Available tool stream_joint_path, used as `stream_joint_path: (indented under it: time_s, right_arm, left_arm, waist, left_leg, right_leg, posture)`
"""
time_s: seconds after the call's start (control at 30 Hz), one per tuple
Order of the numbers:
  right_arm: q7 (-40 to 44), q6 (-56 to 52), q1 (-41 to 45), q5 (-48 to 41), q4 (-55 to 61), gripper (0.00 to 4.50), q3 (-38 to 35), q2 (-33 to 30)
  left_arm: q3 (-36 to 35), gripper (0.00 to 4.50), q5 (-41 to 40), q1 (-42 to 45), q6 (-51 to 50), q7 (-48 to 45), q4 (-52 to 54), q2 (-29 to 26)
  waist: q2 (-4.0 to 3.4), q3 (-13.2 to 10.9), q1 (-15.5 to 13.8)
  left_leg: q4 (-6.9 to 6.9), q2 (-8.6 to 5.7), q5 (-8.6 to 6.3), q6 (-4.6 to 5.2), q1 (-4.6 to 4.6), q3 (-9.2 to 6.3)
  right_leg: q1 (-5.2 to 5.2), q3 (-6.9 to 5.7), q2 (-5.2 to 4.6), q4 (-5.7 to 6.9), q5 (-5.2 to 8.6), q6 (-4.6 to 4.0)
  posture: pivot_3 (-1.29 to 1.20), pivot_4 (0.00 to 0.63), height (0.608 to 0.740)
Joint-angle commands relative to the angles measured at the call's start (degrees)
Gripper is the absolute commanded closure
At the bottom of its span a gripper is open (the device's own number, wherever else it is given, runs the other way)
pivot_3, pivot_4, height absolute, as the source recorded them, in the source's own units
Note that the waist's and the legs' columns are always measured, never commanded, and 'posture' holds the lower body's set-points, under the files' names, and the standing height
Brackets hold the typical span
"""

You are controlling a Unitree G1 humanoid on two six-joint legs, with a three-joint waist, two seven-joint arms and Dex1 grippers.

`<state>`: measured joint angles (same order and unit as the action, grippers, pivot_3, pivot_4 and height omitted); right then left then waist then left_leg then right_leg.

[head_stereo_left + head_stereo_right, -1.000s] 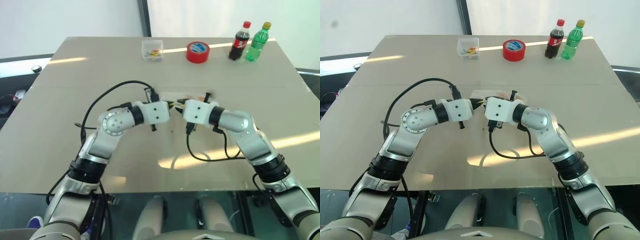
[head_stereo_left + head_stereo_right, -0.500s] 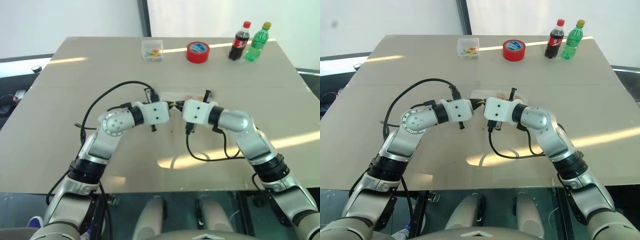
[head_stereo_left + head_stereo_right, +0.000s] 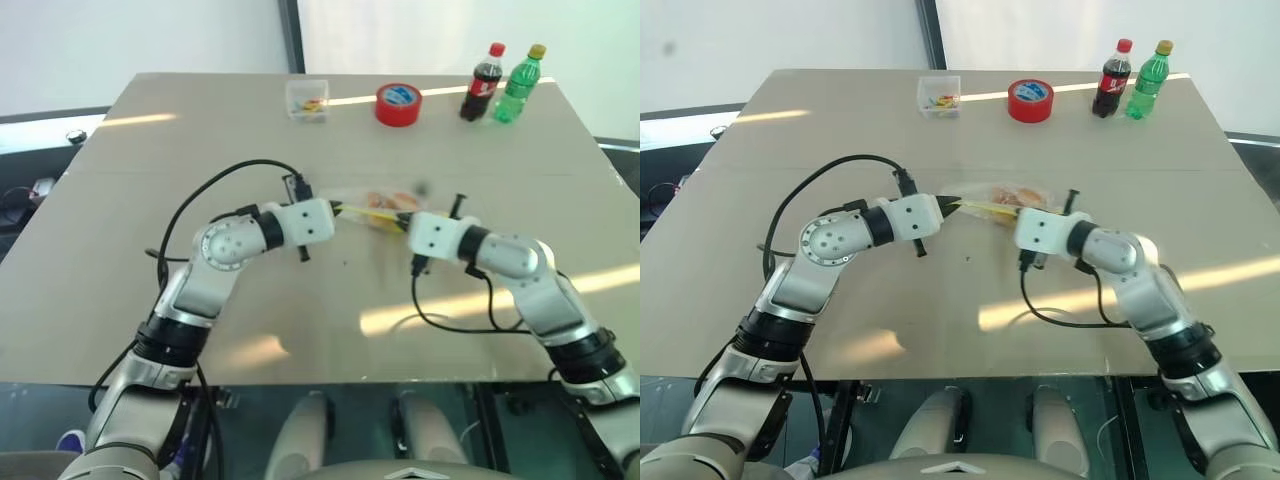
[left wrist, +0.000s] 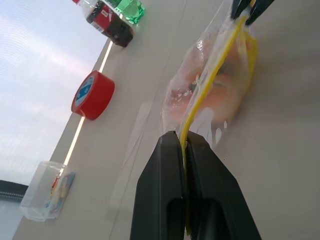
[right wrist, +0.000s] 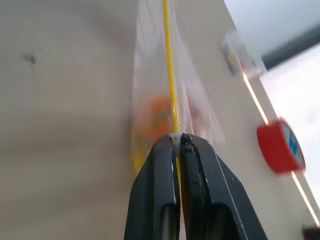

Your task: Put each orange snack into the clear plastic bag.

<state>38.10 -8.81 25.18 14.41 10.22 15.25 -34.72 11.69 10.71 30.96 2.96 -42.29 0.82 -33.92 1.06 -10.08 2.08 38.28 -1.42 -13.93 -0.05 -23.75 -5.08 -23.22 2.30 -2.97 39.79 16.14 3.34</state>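
The clear plastic bag (image 3: pixel 386 205) hangs stretched between my two grippers just above the table's middle, its yellow strip (image 4: pixel 216 60) taut. Orange snacks (image 4: pixel 229 85) show through the film inside it, also as an orange blur (image 5: pixel 156 114) in the right wrist view. My left gripper (image 3: pixel 338 209) is shut on the strip's left end, with its black fingers (image 4: pixel 170 165) pinching the yellow edge. At the other end my right gripper (image 3: pixel 405 226) is shut on the same strip, its fingers (image 5: pixel 162 160) pressed together around it.
At the table's far edge stand a small clear box (image 3: pixel 306 100), a red tape roll (image 3: pixel 398 104), a cola bottle (image 3: pixel 480 80) and a green bottle (image 3: pixel 518 80). Black cables loop from both wrists over the tabletop.
My right gripper has closed and slid to the right along the yellow strip, away from the left gripper. The bag now spans the gap between them. The left gripper held still.
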Motion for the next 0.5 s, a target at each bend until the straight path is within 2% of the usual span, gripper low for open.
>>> stream_joint_path:
  time_s: [0.03, 0.3, 0.43, 0.5]
  right_arm:
    - [-2.05, -2.27, -2.62, 1.38, 0.89, 4.42, -6.52, -3.93]
    - [-2.81, -1.67, -3.61, 0.08, 0.96, 4.42, -10.46, -7.74]
    - [-3.77, -2.18, -0.49, -1.51, 0.68, 4.42, -11.82, -6.68]
    - [-5.76, -0.51, 4.01, -0.8, -2.67, 4.42, -11.89, -6.59]
  left_arm:
    - [-4.55, 4.5, -1.01, -0.04, -0.24, 1.83, -0.13, -1.98]
    - [-4.43, 4.5, -2.18, 0.22, 0.16, 2.28, -1.34, -2.57]
    - [-5.43, 4.5, -3.93, 2.81, -1.17, 3.7, -3.16, -1.46]
    - [-5.7, 4.5, -3.03, 6.6, -1.19, 7.17, -7.01, -0.21]
  waist:
    - [0.0, 0.0, 0.14]
    - [0.0, 0.0, 0.14]
    - [0.0, 0.0, 0.11]
    - [0.0, 0.0, 0.08]
  left_leg:
    - [0.0, 0.0, 0.0, 0.0, 0.01, 0.03]
    - [0.0, 0.02, 0.0, 0.0, 0.02, 0.05]
    - [0.01, 0.03, 0.0, 0.0, 0.02, 0.05]
    - [0.02, 0.03, 0.0, 0.0, 0.01, 0.03]
  right_leg:
    - [0.0, 0.03, 0.0, 0.01, 0.0, 0.0]
    - [0.0, 0.04, 0.01, 0.01, 0.0, 0.0]
    - [0.0, 0.04, -0.01, 0.02, 0.0, 0.0]
    - [0.0, 0.02, 0.0, 0.02, 0.0, 0.0]
  posture:
    - [0.0, 0.15, 0.74]
    - [0.0, 0.15, 0.74]
    - [0.0, 0.15, 0.74]
    - [0.0, 0.15, 0.74]
